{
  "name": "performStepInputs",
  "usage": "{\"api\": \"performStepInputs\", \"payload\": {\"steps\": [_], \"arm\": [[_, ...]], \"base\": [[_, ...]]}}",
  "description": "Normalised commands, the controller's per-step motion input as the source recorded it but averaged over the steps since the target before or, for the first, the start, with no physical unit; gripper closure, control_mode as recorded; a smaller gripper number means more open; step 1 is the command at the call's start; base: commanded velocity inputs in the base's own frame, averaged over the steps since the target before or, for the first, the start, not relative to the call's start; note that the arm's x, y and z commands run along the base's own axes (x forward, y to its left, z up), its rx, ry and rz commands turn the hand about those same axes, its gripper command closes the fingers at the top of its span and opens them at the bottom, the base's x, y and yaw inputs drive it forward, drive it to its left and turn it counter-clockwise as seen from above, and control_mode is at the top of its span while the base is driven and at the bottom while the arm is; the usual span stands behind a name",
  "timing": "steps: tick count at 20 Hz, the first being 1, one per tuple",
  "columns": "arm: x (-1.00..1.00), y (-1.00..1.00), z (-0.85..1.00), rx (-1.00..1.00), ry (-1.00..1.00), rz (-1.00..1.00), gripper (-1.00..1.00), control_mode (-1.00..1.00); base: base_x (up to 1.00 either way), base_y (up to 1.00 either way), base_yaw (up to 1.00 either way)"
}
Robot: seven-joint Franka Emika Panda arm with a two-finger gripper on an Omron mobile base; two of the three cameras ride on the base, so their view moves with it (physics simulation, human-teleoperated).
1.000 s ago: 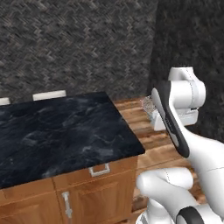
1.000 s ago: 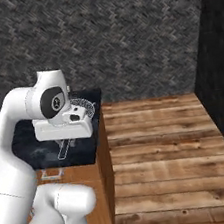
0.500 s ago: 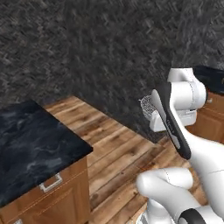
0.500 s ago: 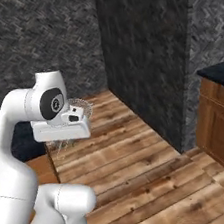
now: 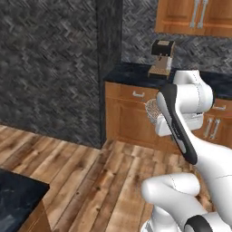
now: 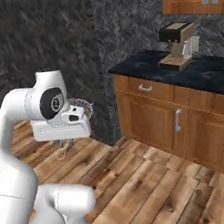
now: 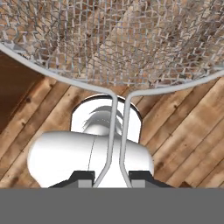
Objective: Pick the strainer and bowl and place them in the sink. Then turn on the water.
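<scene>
**Strainer in transit, sink not yet in sight**

Swung round with the base since a second ago: black island counter gone from centre, now just a corner (image 5: 20, 192) at lower left of the left base view; new run of wooden cabinets (image 6: 158, 122) with dark countertop (image 6: 199, 74) ahead. Same carry pose throughout.

Gripper (image 7: 112, 177) pinching the strainer (image 7: 113, 39) by its thin wire handle, fingertips (image 7: 85, 177) pressed against the two handle wires. Mesh basket held out in the air in front of the hand, above the floor, well apart from any counter; seen too beside the wrist (image 5: 152, 108) and (image 6: 80, 107).

For the carry: keep the pinch firm and the wrist level, since a thin handle likely pivots easily between pads. Avoid swinging the basket into the cabinet fronts on approach. Lower only once over a basin.

Plank wood floor (image 5: 86, 167), dark stone-textured walls (image 5: 45, 63), upper cabinets (image 5: 195, 16), coffee machine (image 6: 177, 44) on the countertop near its left edge.
</scene>
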Motion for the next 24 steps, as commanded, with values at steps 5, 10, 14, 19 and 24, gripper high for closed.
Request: {"api": "performStepInputs", "payload": {"steps": [5,10,14,19,24], "arm": [[0.0,0.0,0.0,0.0,0.0,0.0,1.0,1.0],[0.0,0.0,0.0,0.0,0.0,0.0,1.0,1.0],[0.0,0.0,0.0,0.0,0.0,0.0,1.0,1.0],[0.0,0.0,0.0,0.0,0.0,0.0,1.0,1.0],[0.0,0.0,0.0,0.0,0.0,0.0,1.0,1.0]], "base": [[0.0,-0.12,-0.67],[0.11,-0.01,-0.57],[0.36,0.0,-0.47],[0.7,0.14,-0.36],[0.98,0.21,-0.29]]}}
